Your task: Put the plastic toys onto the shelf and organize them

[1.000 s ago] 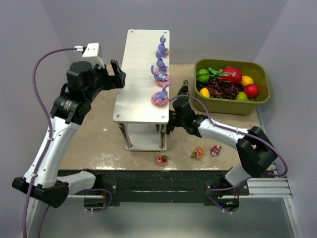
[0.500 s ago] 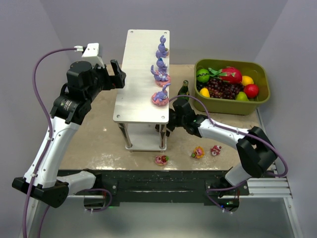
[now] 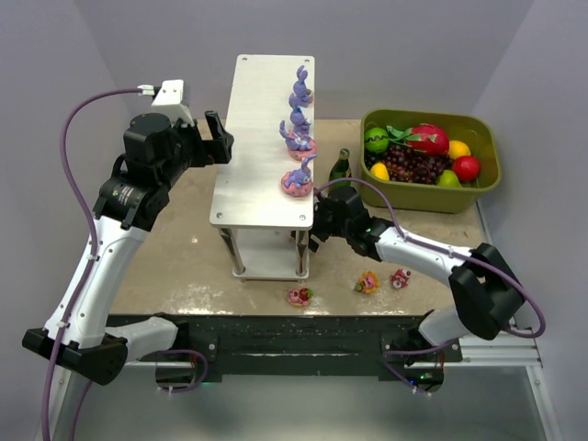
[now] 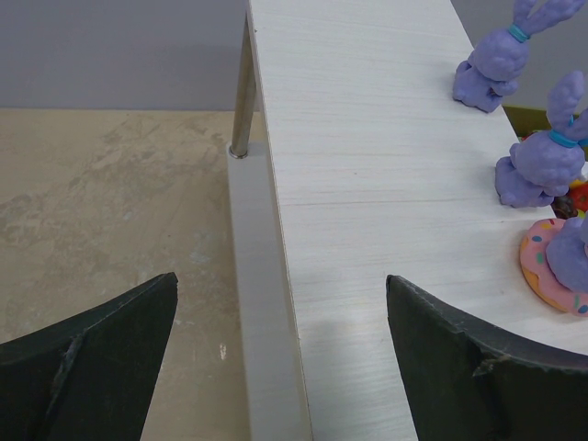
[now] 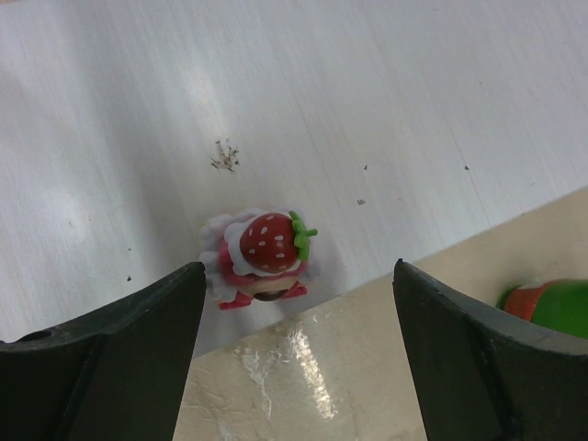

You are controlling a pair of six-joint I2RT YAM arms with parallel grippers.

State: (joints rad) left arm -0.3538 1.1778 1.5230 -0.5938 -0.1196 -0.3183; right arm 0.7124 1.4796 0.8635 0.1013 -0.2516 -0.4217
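The shelf (image 3: 262, 138) stands mid-table with a pale top board and a lower white tier (image 5: 276, 110). Four purple bunnies (image 3: 299, 133) stand along the top board's right edge and three also show in the left wrist view (image 4: 542, 161). A strawberry toy (image 5: 262, 250) sits on the lower tier near its edge. My right gripper (image 3: 313, 235) is open at the shelf's front right, its fingers (image 5: 110, 358) on either side of the strawberry toy without touching it. My left gripper (image 3: 219, 140) is open and empty over the top board's left edge (image 4: 276, 230). Three small toys (image 3: 367, 282) lie on the table in front.
An olive-green bin (image 3: 478, 188) of larger fruits stands at the right. A dark green bottle (image 3: 341, 165) stands between the bin and the shelf. A thin metal leg (image 4: 243, 92) holds up the shelf's top board. The table's front edge is close to the loose toys.
My right arm has shifted slightly, its elbow moving right. The left arm and the bunnies have not moved.
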